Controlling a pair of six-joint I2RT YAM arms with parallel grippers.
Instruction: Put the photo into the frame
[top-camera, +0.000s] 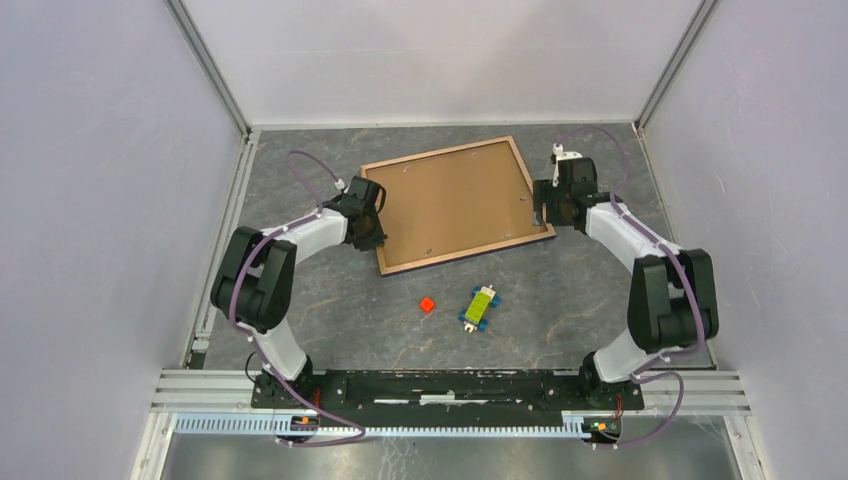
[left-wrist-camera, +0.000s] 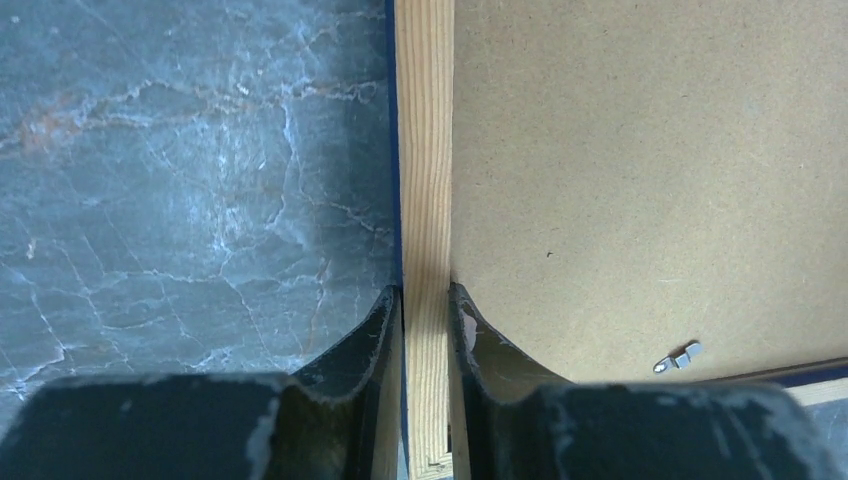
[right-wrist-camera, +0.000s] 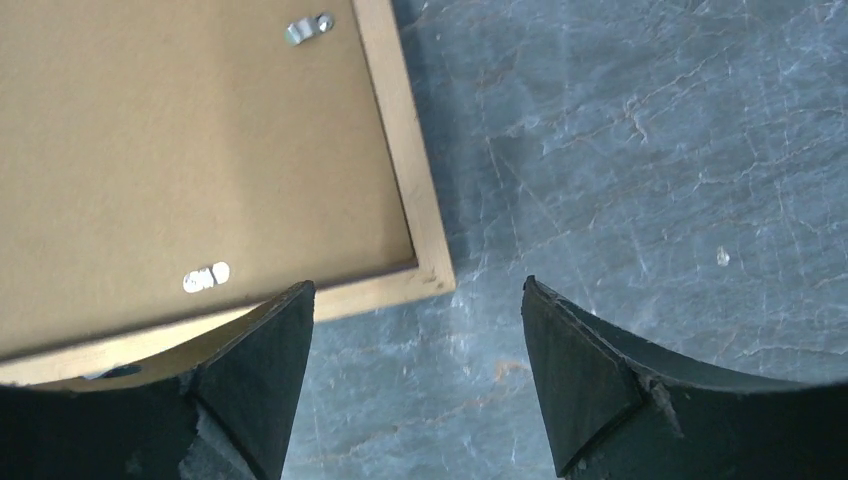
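Note:
The frame (top-camera: 468, 252) lies flat at the back middle of the table, light wood side up, with a plain brown backing board (top-camera: 455, 202) inside it. The photo is hidden. My left gripper (top-camera: 373, 228) is shut on the frame's left wooden rail (left-wrist-camera: 424, 150), one finger on each side, as the left wrist view shows (left-wrist-camera: 425, 300). My right gripper (top-camera: 540, 212) is open and empty by the frame's right near corner (right-wrist-camera: 432, 272). Its gap (right-wrist-camera: 418, 290) is over bare table, and its left finger overlaps the rail.
A small red block (top-camera: 427, 304) and a yellow-green and blue toy (top-camera: 480, 305) lie on the table in front of the frame. Small metal clips (right-wrist-camera: 308, 27) (left-wrist-camera: 680, 356) sit on the backing board's edges. White walls enclose the table.

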